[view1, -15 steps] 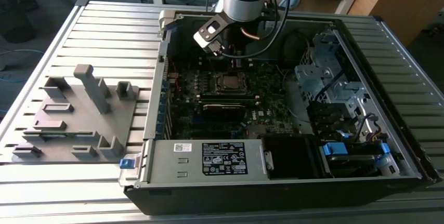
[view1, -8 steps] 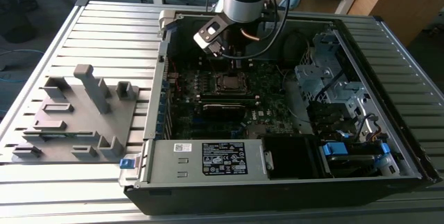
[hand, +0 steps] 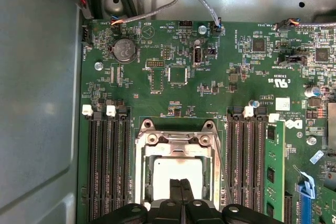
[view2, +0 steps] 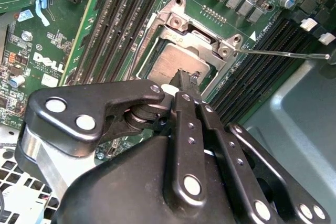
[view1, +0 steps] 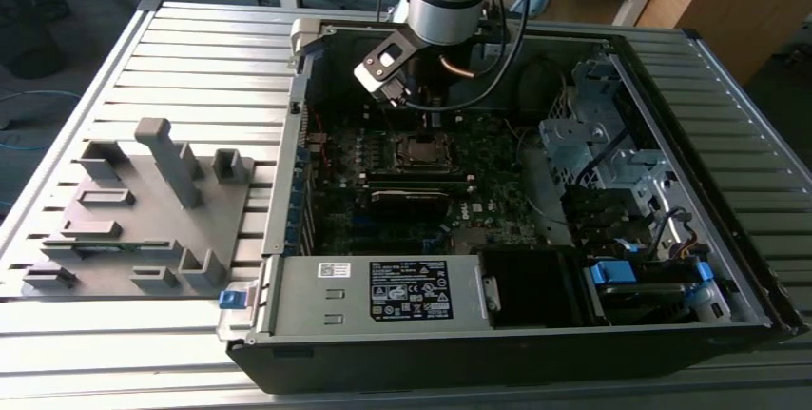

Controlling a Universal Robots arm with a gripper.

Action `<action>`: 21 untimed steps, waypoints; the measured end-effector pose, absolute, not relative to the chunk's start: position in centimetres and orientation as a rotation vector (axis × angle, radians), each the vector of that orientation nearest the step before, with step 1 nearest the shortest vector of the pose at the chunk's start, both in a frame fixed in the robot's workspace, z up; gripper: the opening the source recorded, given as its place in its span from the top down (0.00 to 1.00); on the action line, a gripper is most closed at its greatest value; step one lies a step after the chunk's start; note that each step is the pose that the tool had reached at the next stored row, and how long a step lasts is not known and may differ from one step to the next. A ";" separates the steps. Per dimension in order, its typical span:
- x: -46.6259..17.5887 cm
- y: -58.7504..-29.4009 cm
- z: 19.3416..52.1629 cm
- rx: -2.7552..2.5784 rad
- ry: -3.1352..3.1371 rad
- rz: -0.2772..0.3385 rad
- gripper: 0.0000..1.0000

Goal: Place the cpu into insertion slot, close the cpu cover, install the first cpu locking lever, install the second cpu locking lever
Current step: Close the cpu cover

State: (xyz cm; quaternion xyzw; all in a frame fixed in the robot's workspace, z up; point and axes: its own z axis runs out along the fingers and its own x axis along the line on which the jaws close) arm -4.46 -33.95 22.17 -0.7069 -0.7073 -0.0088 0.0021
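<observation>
1. The small flat square CPU with the dull silver-grey metal lid lies flat in the window of the thin silver metal cover frame. It's in the middle of the green motherboard, between two banks of long black memory slots.
2. Our guess on handling: the chip is light and stiff, with a smooth, slippery top and a delicate underside. We'd only take it by two opposite edges, never flex it or drag it sideways.
3. The frame looks to be down around the chip, though we can't tell if it's fully seated.
4. In the second wrist view a thin metal wire lever sticks out sideways from a corner of the frame, so to us it looks unlatched.
5. The black two-finger gripper is right over the chip. Its fingers are pressed together with nothing between them, tips at or just above the lid. We can't say if they're touching it.
</observation>
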 end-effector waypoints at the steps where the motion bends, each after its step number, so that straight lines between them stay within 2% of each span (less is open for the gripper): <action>1: -4.5 -34.0 22.2 -2.218 -2.219 -0.028 0.90; 21: -4.5 -33.9 22.1 -2.183 -2.252 -0.028 0.90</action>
